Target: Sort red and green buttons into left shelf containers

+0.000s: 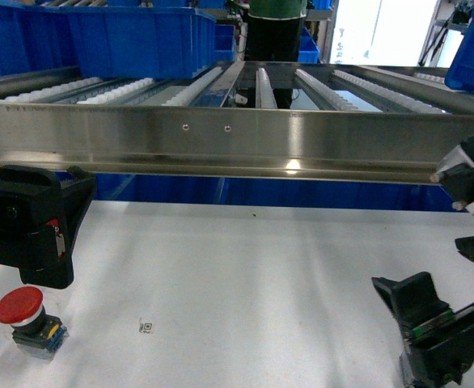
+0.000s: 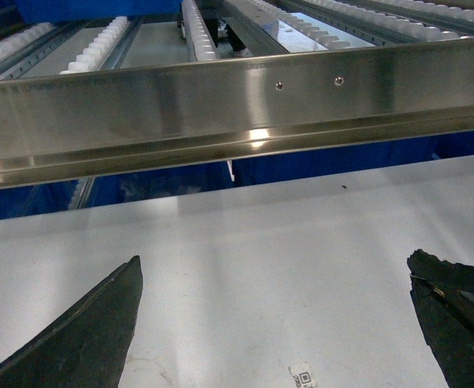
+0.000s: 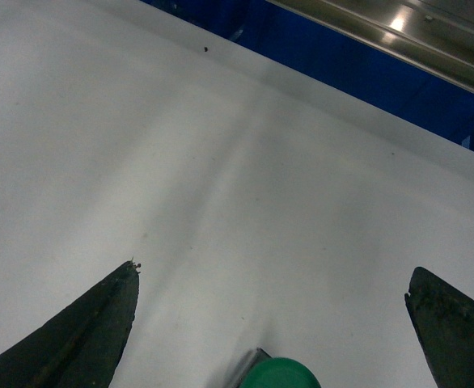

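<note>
The red button (image 1: pixel 20 307) stands upright on the white table (image 1: pixel 237 275) at the lower left, red cap on top of its grey-blue-yellow base. My left gripper (image 2: pixel 275 259) hovers just above and behind it, open, with only the table and a small QR sticker between its fingers. The green button (image 3: pixel 280 373) shows only as a green cap at the bottom edge of the right wrist view, low between the wide-apart fingers of my open right gripper (image 3: pixel 275 268). It is hidden in the head view. Blue bins (image 1: pixel 99 40) sit on the left of the shelf.
A steel roller rack (image 1: pixel 237 133) runs across the whole width behind the table, its front rail overhanging the table's far edge. More blue bins (image 1: pixel 302 194) stand under it. A small QR sticker (image 1: pixel 146 326) lies on the table. A person (image 1: pixel 276 28) stands beyond the rack.
</note>
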Tool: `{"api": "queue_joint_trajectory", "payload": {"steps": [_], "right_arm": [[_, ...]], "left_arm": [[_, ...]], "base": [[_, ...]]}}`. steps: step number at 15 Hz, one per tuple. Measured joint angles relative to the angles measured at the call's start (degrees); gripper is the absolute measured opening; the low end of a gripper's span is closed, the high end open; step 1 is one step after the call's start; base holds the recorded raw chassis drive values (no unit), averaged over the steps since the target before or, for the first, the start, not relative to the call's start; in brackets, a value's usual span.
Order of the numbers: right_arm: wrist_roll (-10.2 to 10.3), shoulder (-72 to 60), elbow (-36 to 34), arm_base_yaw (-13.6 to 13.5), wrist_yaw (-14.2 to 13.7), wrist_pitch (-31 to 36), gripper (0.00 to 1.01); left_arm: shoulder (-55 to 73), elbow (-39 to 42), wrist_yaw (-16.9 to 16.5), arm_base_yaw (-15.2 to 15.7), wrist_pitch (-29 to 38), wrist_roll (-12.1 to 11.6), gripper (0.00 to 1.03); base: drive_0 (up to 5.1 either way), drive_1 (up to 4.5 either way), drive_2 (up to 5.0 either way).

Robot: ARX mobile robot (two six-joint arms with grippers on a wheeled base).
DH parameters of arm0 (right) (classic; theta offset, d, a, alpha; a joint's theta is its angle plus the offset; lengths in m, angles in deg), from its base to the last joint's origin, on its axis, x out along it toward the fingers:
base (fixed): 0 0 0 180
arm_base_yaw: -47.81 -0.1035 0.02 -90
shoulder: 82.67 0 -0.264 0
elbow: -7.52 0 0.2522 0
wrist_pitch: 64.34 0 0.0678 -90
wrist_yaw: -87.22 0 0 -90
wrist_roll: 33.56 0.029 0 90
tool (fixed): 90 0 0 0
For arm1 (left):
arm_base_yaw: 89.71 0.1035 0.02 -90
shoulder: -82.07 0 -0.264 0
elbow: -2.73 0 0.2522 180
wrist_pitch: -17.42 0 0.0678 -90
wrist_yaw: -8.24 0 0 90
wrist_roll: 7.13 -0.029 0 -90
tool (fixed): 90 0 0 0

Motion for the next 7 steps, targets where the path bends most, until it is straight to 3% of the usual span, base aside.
{"api": "queue_joint_trajectory", "payload": {"steps": [2,3,5,7], "right_arm": [[1.9,-4.5,2.9,-3.8,-4.0,-0.7,0.98],[2.4,-6.1,4.0,-4.1,-5.8,0.1,0.98],[2.7,-7.5,5.6,-4.0,-7.7,0.2,0.98],[2.9,-9.0,6.5,-2.0,-8.4,-0.5,0.98]], "left_arm": [[0.0,0.0,0.0,0.0,0.0,0.0,0.98],[0.0,0.0,0.0,0.0,0.0,0.0,0.98],[0.0,0.0,0.0,0.0,0.0,0.0,0.98],[0.0,0.0,0.0,0.0,0.0,0.0,0.98]], "base": [[0.0,0.0,0.0],[0.0,0.0,0.0],[0.0,0.0,0.0],[0.0,0.0,0.0]]}}
